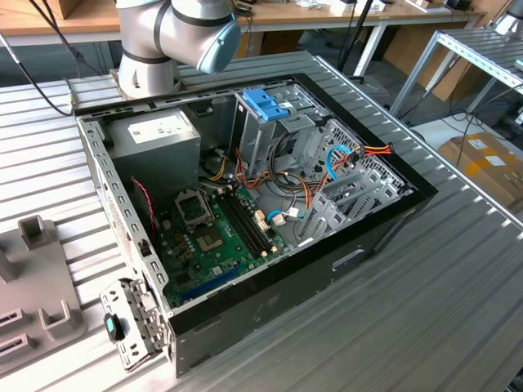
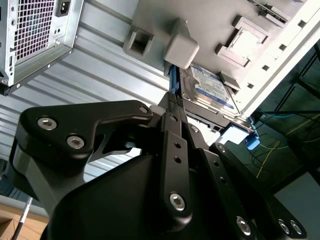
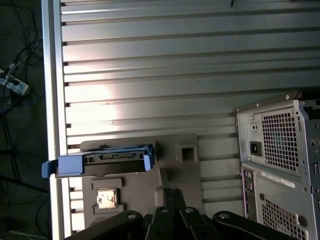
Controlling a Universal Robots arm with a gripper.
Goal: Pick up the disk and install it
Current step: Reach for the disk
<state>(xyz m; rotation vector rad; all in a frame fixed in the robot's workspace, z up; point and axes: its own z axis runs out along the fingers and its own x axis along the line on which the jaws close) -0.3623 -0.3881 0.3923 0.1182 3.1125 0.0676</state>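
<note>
Since the disk (image 2: 212,87) stands on edge in the grey holder (image 2: 160,17) on the ribbed table (image 3: 150,50), outside the computer case (image 3: 280,150), and your gripper (image 2: 172,102) hangs clenched on nothing near its blue rail (image 2: 173,80), you would do well to spread the jaws and straddle the 2 rails squarely.

Hard drive awaiting installation: the disk (image 2: 210,89), a flat silver-grey metal unit with a white label marked in blue and black, sits in a grey holder (image 2: 150,20) on the ribbed metal worktop (image 2: 107,57). A blue plastic rail (image 2: 173,80) runs along its side. In the first wrist view the disk (image 3: 107,159) shows its narrow edge, blue plastic at both ends, near the worktop's border.
</note>
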